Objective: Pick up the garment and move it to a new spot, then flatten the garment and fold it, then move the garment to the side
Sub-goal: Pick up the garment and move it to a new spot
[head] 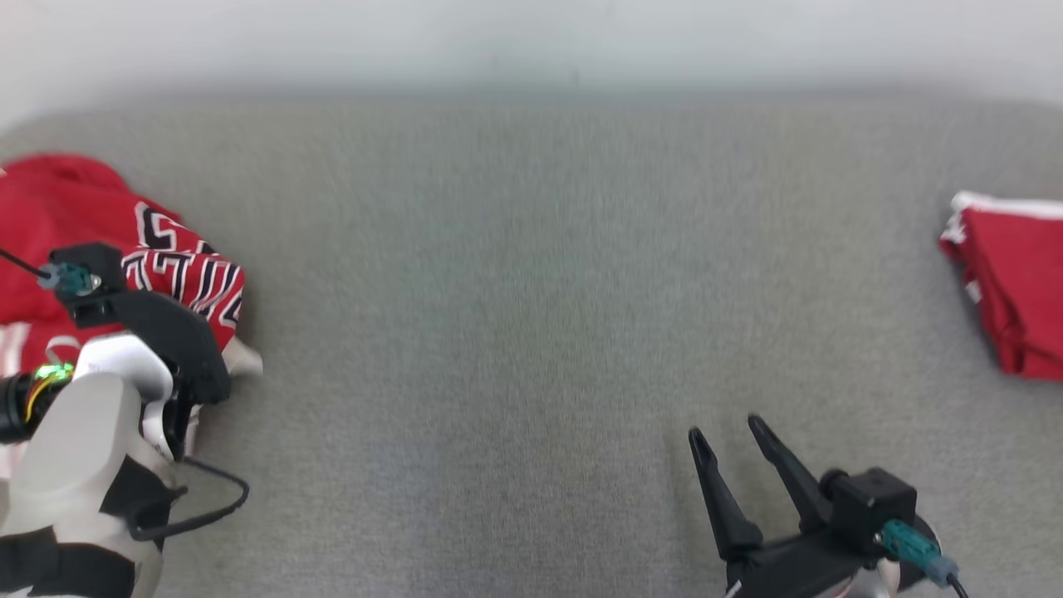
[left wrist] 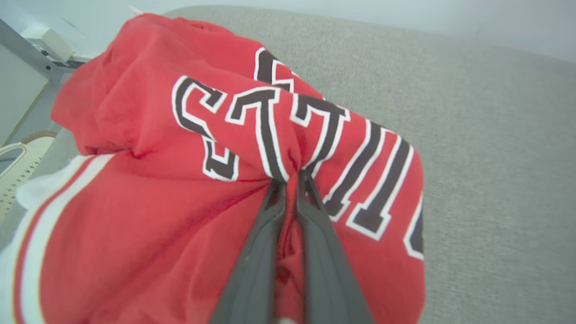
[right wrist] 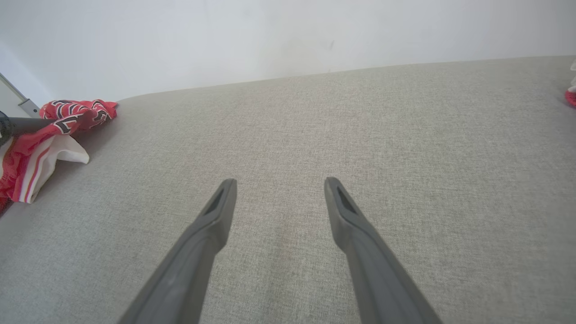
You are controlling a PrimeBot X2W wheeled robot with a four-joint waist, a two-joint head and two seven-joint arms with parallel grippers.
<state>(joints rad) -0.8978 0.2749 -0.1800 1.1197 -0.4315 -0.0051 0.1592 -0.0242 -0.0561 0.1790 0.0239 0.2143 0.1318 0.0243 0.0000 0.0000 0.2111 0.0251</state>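
The garment (head: 75, 216) is a crumpled red jersey with black-and-white lettering and white trim, lying at the far left of the grey surface. My left gripper (left wrist: 291, 177) is shut on a fold of the garment (left wrist: 189, 135) in the lettered part, cloth pinched between its fingers. In the head view the left wrist covers that grip. The garment (right wrist: 54, 126) also shows at the left edge of the right wrist view. My right gripper (head: 722, 428) hovers open at the lower right over bare surface, fingers (right wrist: 222, 198) wide apart with nothing between them.
A folded red garment with white trim (head: 1009, 282) lies at the right edge of the grey fabric surface (head: 531, 291). A pale wall runs along the back. A metal frame and a pale object (left wrist: 18, 157) show past the surface's left edge.
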